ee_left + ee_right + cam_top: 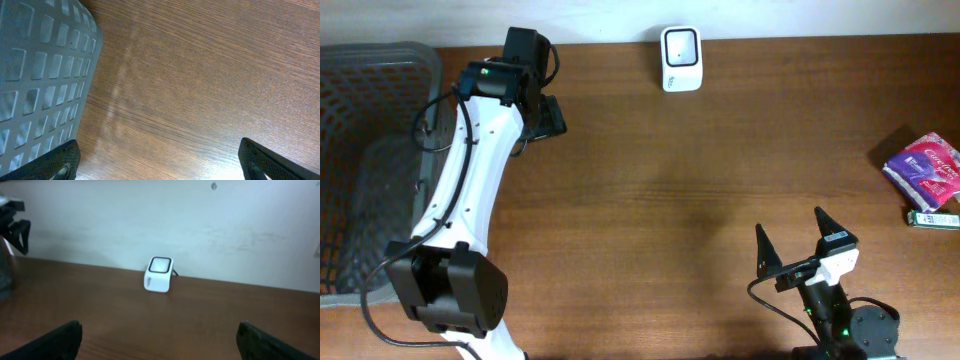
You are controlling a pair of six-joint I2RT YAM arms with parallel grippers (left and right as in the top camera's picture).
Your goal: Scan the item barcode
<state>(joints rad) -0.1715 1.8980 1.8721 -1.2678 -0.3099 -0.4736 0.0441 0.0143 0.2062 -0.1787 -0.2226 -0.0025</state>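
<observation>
Overhead, you have the purple packet (923,170) lying at the far right of the table (650,200), a small flat box (932,218) just beside it, and the white scanner (680,58) at the back edge, well apart from both. Your right gripper (805,245) hovers near the front with its jaws spread wide and nothing between them. The left gripper (548,115), beside the grey basket (370,120), is likewise wide and empty. The risk is taking the wrong one of the two neighbours, or shoving the packet away as you reach. Left wrist shows only bare wood and the basket wall, so that arm cannot help you judge a grasp. Right wrist looks straight at the scanner's window (the packet is outside this view entirely), so you would approach the item half blind. I cannot tell which face carries the barcode, and a grip covering it, or the wrong face presented, would give no read.
</observation>
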